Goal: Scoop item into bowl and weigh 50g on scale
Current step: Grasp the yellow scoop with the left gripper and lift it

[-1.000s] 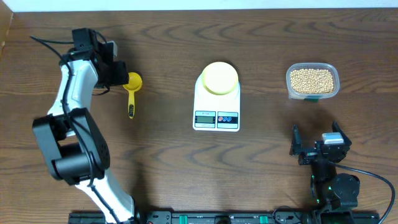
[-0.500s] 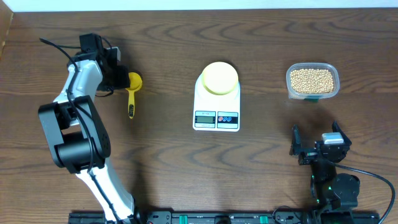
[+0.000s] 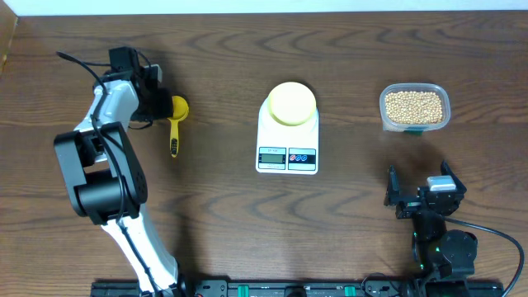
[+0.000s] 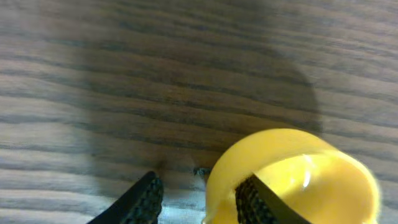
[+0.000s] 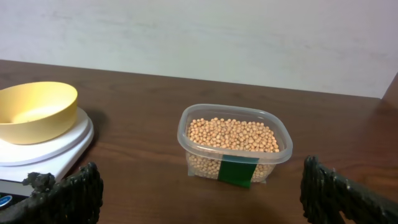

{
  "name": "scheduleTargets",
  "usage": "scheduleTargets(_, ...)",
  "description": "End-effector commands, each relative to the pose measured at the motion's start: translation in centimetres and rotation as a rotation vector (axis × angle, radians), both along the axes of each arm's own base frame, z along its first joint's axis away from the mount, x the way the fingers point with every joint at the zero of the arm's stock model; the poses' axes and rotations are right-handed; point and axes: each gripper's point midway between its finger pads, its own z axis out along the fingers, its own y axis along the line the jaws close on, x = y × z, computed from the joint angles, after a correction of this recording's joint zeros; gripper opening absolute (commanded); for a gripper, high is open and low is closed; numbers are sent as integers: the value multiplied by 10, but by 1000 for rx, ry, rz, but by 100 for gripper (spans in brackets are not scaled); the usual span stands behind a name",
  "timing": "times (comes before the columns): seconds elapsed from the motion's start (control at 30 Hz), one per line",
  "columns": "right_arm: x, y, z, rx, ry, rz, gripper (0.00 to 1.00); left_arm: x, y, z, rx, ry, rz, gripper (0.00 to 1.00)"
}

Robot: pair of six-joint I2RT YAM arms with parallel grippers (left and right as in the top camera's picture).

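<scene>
Hidden or unclear:
- scale (image 3: 287,142): display unreadable; cut off at the edge of the right wrist view.
- scoop (image 4: 292,177): left of the scale; only its cup shows at the left wrist, handle out of frame.
- left gripper (image 4: 199,198): fingertips cropped. Jaws part-open astride the cup's wall, one finger (image 4: 252,199) against it, the other clear of it. No firm hold visible.

Task things:
- bowl (image 3: 292,103): on the scale's platform.
- beans (image 5: 231,134): in the tub (image 5: 202,163), right of the scale.
- right gripper (image 5: 200,196): near-right of the scale, spread wide, empty.

Change: the left arm has swung in toward the scoop; all else unmoved.
</scene>
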Motion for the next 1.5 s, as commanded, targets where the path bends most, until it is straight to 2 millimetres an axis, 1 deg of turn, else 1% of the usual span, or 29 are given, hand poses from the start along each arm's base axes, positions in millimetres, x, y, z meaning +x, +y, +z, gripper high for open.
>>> scheduleTargets(0.0,0,1,0,-12,-3,8,99,3,0,-7,5,8,-7,29)
scheduleTargets(0.03,0,1,0,-12,-3,8,100,3,0,-8,5,11,-7,22)
scheduleTargets(0.07,0,1,0,-12,-3,8,99,2,0,-9,4,13,-7,19)
scheduleTargets(0.13,0,1,0,-12,-3,8,99,2,0,-10,4,11,-6,19)
scheduleTargets(0.2,0,1,0,-12,-3,8,99,3,0,-9,5,6,-6,10)
scheduleTargets(0.27,0,1,0,-12,-3,8,99,4,1,-8,5,2,0,7)
scheduleTargets(0.33,0,1,0,-12,-3,8,99,6,1,-1,-1,-10,28,7)
scheduleTargets(0.43,0,1,0,-12,-3,8,99,12,3,29,-19,-68,118,7)
scheduleTargets(0.53,0,1,0,-12,-3,8,99,16,3,68,-39,-140,195,7)
scheduleTargets(0.67,0,1,0,-12,-3,8,99,11,2,126,-64,-240,270,8)
scheduleTargets(0.7,0,1,0,-12,-3,8,99,9,0,149,-79,-282,300,7)
scheduleTargets(0.77,0,1,0,-12,-3,8,99,2,-7,173,-83,-320,296,7)
scheduleTargets(0.83,0,1,0,-12,-3,8,99,-5,-16,191,-85,-343,278,7)
scheduleTargets(0.93,0,1,0,-12,-3,8,99,-20,-27,209,-90,-349,294,8)
scheduleTargets(1.0,0,1,0,-12,-3,7,99,-32,-28,217,-87,-335,354,7)
scheduleTargets(1.1,0,1,0,-12,-3,8,99,-47,-33,221,-112,-305,433,8)
scheduleTargets(1.13,0,1,0,-12,-3,8,99,-59,-39,221,-120,-271,442,7)
scheduleTargets(1.37,0,1,0,-12,-3,8,99,-83,-45,214,-180,-166,599,8)
scheduleTargets(1.4,0,1,0,-12,-3,8,99,-88,-46,211,-202,-136,655,7)
scheduleTargets(1.47,0,1,0,-12,-3,8,99,-92,-49,209,-209,-116,674,7)
